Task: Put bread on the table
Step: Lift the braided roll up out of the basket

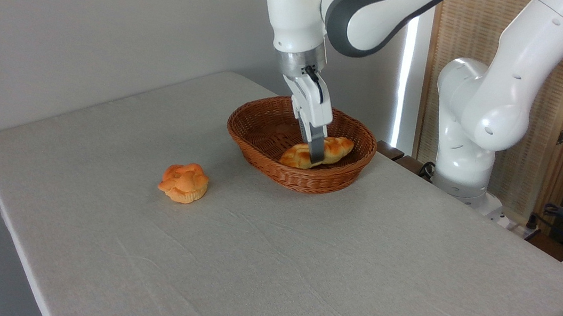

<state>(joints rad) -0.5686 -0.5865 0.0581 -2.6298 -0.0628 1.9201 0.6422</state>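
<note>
at left of centre, a small round orange bun sits alone on the table cloth. just right of centre, my gripper reaches down into the wicker basket, its fingers closed around the middle of the bread, which lies inside the basket. my white arm rises at the upper right.

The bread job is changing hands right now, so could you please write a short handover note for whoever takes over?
Gripper: down inside the basket, fingers at the middle of the bread; whether they are closed on it cannot be told.
Bread: lying in the basket, not lifted.
Table: holds the basket and a small orange bun to its left.
Done: approach.
Left: secure the grasp, lift, set the bread on the cloth.
</note>
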